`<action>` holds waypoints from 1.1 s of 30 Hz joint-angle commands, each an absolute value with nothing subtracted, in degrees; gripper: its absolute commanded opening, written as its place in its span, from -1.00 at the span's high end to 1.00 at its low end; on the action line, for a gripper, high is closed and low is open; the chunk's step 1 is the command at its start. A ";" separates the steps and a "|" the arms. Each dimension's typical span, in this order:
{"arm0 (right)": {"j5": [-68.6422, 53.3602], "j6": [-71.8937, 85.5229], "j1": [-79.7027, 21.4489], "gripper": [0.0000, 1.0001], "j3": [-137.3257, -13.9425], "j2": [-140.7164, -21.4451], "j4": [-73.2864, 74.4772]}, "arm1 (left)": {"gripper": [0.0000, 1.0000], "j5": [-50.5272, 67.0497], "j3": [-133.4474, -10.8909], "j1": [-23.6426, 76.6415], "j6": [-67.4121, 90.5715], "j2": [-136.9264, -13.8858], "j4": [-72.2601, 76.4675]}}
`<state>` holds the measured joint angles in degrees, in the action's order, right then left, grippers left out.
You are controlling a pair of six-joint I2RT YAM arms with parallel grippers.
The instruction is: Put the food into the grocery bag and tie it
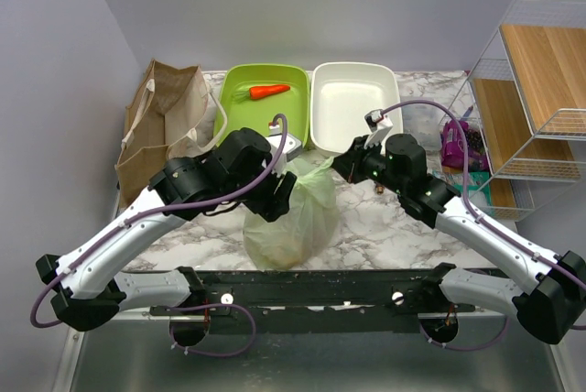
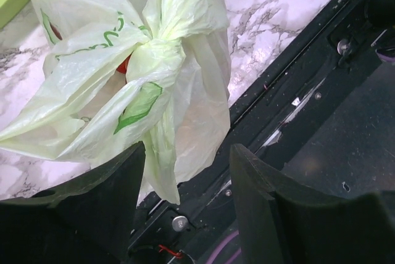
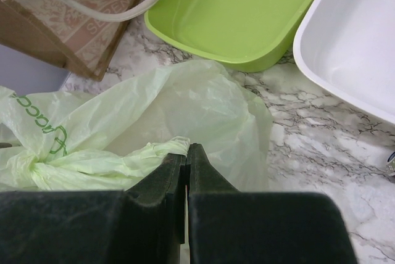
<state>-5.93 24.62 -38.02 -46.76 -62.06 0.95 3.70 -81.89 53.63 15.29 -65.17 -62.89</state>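
Note:
The pale-green grocery bag (image 1: 293, 218) stands at the table's near middle, its handles twisted into a knot (image 2: 154, 51). A bit of red tomato (image 2: 125, 65) shows through the plastic; the rest of the food is hidden inside. My left gripper (image 1: 279, 195) is open over the bag's near side, and in the left wrist view (image 2: 188, 171) a loose tail of the bag (image 2: 162, 171) hangs between the fingers, unclamped. My right gripper (image 1: 341, 165) is shut, and in the right wrist view (image 3: 187, 148) it pinches the end of a handle strand (image 3: 123, 159) running from the knot (image 3: 37, 165).
A brown jute bag (image 1: 165, 126) stands at the back left. Behind the grocery bag are a green tray (image 1: 240, 122) holding a carrot (image 1: 268, 92) and a white tray (image 1: 355, 103). A wire shelf (image 1: 531, 90) and a purple packet (image 1: 455, 145) are on the right.

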 commanded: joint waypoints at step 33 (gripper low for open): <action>-9.03 24.53 -38.06 0.99 -49.02 -62.62 2.46 | 0.56 -0.66 -74.74 49.88 14.71 -62.86 -53.52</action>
<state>-7.40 24.99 -38.02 -47.33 -62.24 2.68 0.08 -76.03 50.57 14.52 -64.18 -56.12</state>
